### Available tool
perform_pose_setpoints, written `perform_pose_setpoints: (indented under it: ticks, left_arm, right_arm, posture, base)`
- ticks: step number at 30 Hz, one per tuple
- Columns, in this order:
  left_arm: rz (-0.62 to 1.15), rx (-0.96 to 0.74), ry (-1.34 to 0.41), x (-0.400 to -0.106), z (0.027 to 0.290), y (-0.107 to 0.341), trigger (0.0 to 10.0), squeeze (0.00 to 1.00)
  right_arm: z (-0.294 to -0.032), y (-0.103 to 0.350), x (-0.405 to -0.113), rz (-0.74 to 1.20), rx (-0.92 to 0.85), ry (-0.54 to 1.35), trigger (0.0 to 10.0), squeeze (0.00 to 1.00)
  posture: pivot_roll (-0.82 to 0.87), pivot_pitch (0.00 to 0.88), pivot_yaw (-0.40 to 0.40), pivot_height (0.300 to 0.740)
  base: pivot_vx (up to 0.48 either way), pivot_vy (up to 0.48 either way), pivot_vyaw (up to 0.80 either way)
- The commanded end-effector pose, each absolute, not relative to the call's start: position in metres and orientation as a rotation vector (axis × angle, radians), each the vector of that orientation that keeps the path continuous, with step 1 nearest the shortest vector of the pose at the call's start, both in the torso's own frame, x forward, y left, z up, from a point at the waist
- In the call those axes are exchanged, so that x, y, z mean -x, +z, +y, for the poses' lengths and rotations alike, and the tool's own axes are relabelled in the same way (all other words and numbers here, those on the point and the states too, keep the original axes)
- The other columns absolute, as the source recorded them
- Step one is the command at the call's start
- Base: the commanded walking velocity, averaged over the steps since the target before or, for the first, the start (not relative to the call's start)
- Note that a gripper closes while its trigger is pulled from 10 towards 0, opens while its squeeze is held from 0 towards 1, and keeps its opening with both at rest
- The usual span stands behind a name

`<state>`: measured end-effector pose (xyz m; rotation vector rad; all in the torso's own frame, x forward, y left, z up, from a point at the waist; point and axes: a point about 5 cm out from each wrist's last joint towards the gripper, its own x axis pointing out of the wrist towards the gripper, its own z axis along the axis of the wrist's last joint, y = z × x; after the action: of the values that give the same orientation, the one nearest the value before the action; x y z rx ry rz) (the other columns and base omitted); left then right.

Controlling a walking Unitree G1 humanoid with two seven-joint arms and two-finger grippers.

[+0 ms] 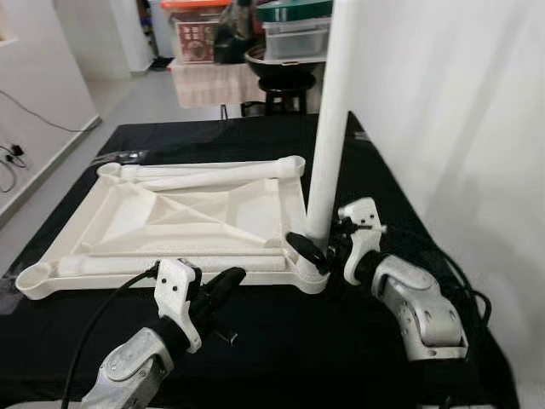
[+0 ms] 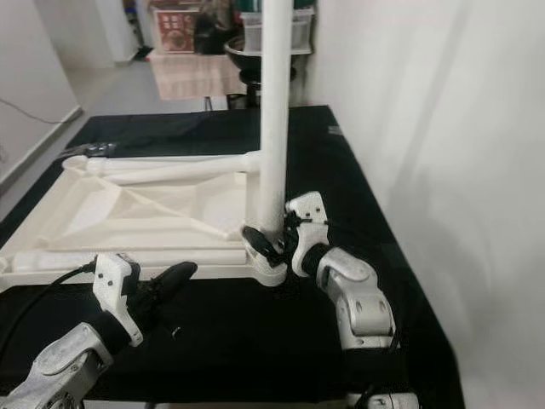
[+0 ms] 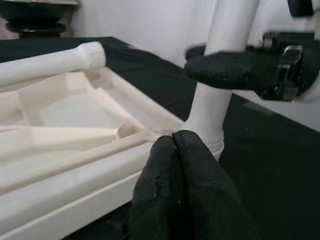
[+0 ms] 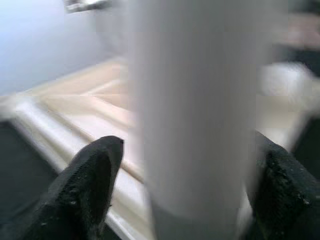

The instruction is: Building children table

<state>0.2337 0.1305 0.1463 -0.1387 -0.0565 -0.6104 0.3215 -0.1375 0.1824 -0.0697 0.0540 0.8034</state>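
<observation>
Right pincer (image 1: 317, 249) straddles the base of the upright leg (image 1: 330, 128), fingers spread either side — whether they actually bite I can't tell. That leg stands vertical in the near right corner socket of the upturned tabletop (image 1: 183, 223) on the black counter (image 1: 281, 358). Left pincer (image 1: 223, 284), closed and empty, sits just before the tabletop's edge; the leg's top is cut off.

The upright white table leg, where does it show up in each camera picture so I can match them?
Left eye view: upright table leg right of centre, standing in the tabletop's near right corner socket.
Right eye view: centre, rising to the top edge.
Left wrist view: upper right, beyond the shut left gripper.
Right wrist view: blurred, between the right gripper's fingers.
Shared landmark: the right gripper around the leg's base.
</observation>
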Motion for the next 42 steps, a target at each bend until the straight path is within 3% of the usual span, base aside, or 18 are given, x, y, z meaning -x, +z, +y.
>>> perform_pose_setpoints:
  ticks: [1, 6, 7, 9, 10, 16, 22, 24, 25, 26, 27, 28, 34, 40, 41, 42]
  left_arm:
    - [-0.030, 0.135, -0.605, -0.234, 0.131, 0.140, 10.0, 0.00]
    - [-0.031, 0.141, -0.613, -0.237, 0.127, 0.139, 10.0, 0.00]
    - [-0.032, 0.144, -0.612, -0.237, 0.126, 0.139, 10.0, 0.00]
    - [-0.033, 0.146, -0.608, -0.238, 0.126, 0.138, 10.0, 0.00]
    - [-0.038, 0.139, -0.597, -0.238, 0.125, 0.138, 10.0, 0.00]
    - [-0.041, 0.131, -0.580, -0.238, 0.126, 0.136, 10.0, 0.00]
    - [-0.047, 0.144, -0.565, -0.240, 0.125, 0.136, 10.0, 0.00]
    - [-0.049, 0.139, -0.556, -0.240, 0.127, 0.137, 10.0, 0.00]
    - [-0.049, 0.136, -0.555, -0.240, 0.129, 0.137, 10.0, 0.00]
    - [-0.049, 0.136, -0.555, -0.240, 0.129, 0.137, 10.0, 0.00]
    - [-0.047, 0.135, -0.556, -0.240, 0.131, 0.138, 10.0, 0.00]
    - [-0.046, 0.136, -0.555, -0.241, 0.133, 0.138, 10.0, 0.00]
    - [-0.038, 0.132, -0.562, -0.244, 0.134, 0.139, 10.0, 0.00]
    - [-0.017, 0.128, -0.593, -0.244, 0.131, 0.138, 10.0, 0.00]
    - [-0.020, 0.128, -0.578, -0.243, 0.132, 0.137, 10.0, 0.00]
    - [-0.023, 0.126, -0.566, -0.243, 0.132, 0.137, 10.0, 0.00]
  right_arm:
    - [-0.134, 0.178, -0.324, 0.067, 0.089, 0.891, 10.0, 0.00]
    - [-0.134, 0.173, -0.336, 0.112, 0.125, 1.065, 10.0, 0.00]
    - [-0.133, 0.174, -0.341, 0.114, 0.119, 1.085, 8.5, 0.00]
    - [-0.132, 0.175, -0.345, 0.111, 0.112, 1.103, 8.5, 0.00]
    - [-0.131, 0.178, -0.349, 0.103, 0.094, 1.118, 0.0, 0.00]
    - [-0.129, 0.186, -0.354, 0.084, 0.079, 1.160, 0.0, 0.00]
    - [-0.143, 0.176, -0.351, 0.108, 0.129, 1.054, 0.0, 0.00]
    - [-0.147, 0.166, -0.347, 0.134, 0.157, 0.937, 0.0, 0.00]
    - [-0.144, 0.157, -0.341, 0.165, 0.165, 0.761, 0.0, 0.00]
    - [-0.144, 0.157, -0.341, 0.165, 0.165, 0.761, 0.0, 0.00]
    - [-0.144, 0.152, -0.337, 0.178, 0.088, 0.445, 0.0, 0.00]
    - [-0.146, 0.143, -0.323, 0.225, 0.045, 0.260, 0.0, 0.00]
    - [-0.131, 0.136, -0.306, 0.230, 0.067, 0.260, 0.0, 0.00]
    - [-0.121, 0.139, -0.324, 0.218, 0.086, 0.365, 0.0, 0.00]
    - [-0.118, 0.144, -0.327, 0.202, 0.070, 0.375, 10.0, 0.00]
    - [-0.113, 0.150, -0.329, 0.179, 0.054, 0.440, 10.0, 1.00]
  posture:
    - [-0.06, 0.000, 0.015, 0.740]
    - [-0.05, 0.000, -0.001, 0.740]
    - [-0.05, 0.000, -0.003, 0.740]
    - [-0.04, 0.000, -0.004, 0.740]
    - [-0.04, 0.000, -0.013, 0.740]
    - [-0.05, 0.000, -0.014, 0.740]
    - [-0.06, 0.000, -0.023, 0.740]
    - [-0.06, 0.000, -0.024, 0.740]
    - [-0.07, 0.000, -0.021, 0.740]
    - [-0.07, 0.000, -0.021, 0.740]
    - [-0.09, 0.008, -0.008, 0.740]
    - [-0.09, 0.010, -0.005, 0.740]
    - [-0.10, 0.003, 0.018, 0.740]
    - [-0.08, 0.003, 0.007, 0.740]
    - [-0.07, 0.002, 0.005, 0.740]
    - [-0.07, 0.000, 0.006, 0.740]
  base:
    - [0.000, 0.000, 0.00]
    - [0.000, 0.000, 0.00]
    - [0.000, 0.000, 0.00]
    - [0.000, 0.000, 0.00]
    - [0.000, 0.000, 0.00]
    - [0.000, 0.000, 0.00]
    - [0.000, 0.000, 0.00]
    - [0.000, 0.000, 0.00]
    - [0.000, 0.000, 0.00]
    - [0.000, 0.000, 0.00]
    - [0.000, 0.000, 0.00]
    - [0.000, 0.000, 0.00]
    - [0.000, 0.000, 0.00]
    - [0.000, 0.000, 0.00]
    - [0.000, 0.000, 0.00]
    - [0.000, 0.000, 0.00]
